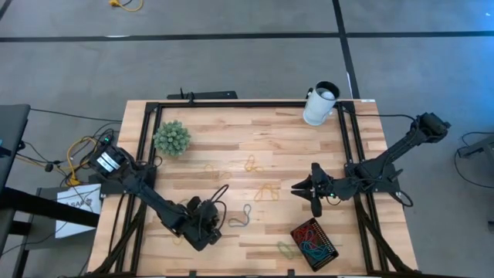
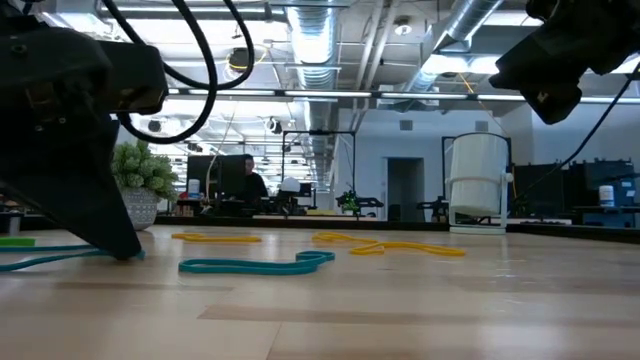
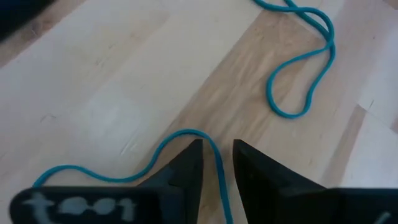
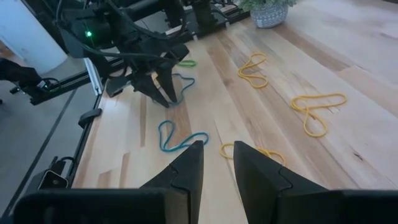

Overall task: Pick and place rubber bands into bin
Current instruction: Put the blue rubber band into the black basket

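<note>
At the bench's [image 1: 231,147] near edge, about 5 o'clock in the high view: the bin [image 1: 314,244], black, already holding a tangle of red, blue and green bands.

Item 1, rubber bands. Loose stock lies across the bench: a teal band [image 3: 298,68] near 6 o'clock, yellow bands [image 1: 267,191] around centre, one green band [image 1: 286,249] just beside the bin at its 9 o'clock.
- Handling, by judgement: light, limp, thin, lying flat on wood; likely to slip or spring from a loose pinch. Best taken across a single strand at a curve or raised loop, jaws straddling it and pressed to the bench.

Item 2, left gripper [image 3: 216,168]. Low at the bench near 7 o'clock; jaws a narrow gap apart, with a teal strand [image 3: 186,134] running between the tips. Whether it is actually pinched, I cannot tell.

Item 3, right gripper [image 1: 312,191]. Hovers at roughly 4 o'clock, 12 o'clock of the bin; jaws slightly parted, nothing held.

Item 4, views.
- Left wrist view alone shows the strand threaded between the jaws.
- High view alone shows the bin and its contents.
- Low view shows the teal band's raised loops [image 2: 255,264] against the surface, plus a white cup [image 2: 478,183] and plant [image 2: 142,178].
- Right wrist view shows the left arm's jaws touching down on a teal band [image 4: 180,87].
</note>
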Available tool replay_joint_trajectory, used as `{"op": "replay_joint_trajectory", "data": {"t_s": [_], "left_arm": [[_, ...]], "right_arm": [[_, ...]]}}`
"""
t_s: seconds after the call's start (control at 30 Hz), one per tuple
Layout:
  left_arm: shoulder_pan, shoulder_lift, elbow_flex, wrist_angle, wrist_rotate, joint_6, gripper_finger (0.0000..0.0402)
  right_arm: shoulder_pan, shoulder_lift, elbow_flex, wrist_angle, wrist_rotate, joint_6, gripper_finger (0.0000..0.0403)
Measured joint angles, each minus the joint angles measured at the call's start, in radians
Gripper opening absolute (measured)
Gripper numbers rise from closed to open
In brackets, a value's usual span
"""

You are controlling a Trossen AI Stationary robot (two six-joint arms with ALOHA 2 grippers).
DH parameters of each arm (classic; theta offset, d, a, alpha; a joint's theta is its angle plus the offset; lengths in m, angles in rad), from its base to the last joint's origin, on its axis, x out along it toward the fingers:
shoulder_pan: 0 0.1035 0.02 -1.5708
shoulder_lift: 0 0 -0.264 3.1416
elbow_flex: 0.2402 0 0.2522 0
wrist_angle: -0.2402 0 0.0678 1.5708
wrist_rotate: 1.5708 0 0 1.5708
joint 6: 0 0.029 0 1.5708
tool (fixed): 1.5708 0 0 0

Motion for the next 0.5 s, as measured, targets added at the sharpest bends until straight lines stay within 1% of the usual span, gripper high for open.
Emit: {"op": "replay_joint_trajectory", "data": {"t_s": [0.07,0.2,0.3,0.4,0.5], "left_arm": [[0.004,0.003,0.014,-0.01,0.002,0.018,0.0066],[0.009,0.01,0.063,0.0,0.006,0.074,0.0011],[0.019,0.008,0.128,0.014,-0.025,0.155,0.0004],[0.04,0.008,0.223,0.048,-0.085,0.317,0.0002],[0.079,0.007,0.327,0.12,-0.127,0.524,0.0001]], "right_arm": [[0.0,0.0,0.0,-0.004,0.0,0.0,0.0083],[0.0,0.0,0.0,-0.003,0.0,0.0,0.0083],[0.0,0.0,0.0,0.0,0.0,0.0,0.0083],[0.0,0.0,0.0,0.005,0.001,-0.008,0.0083],[0.0,0.0,0.0,0.009,0.022,-0.008,0.0083]]}}
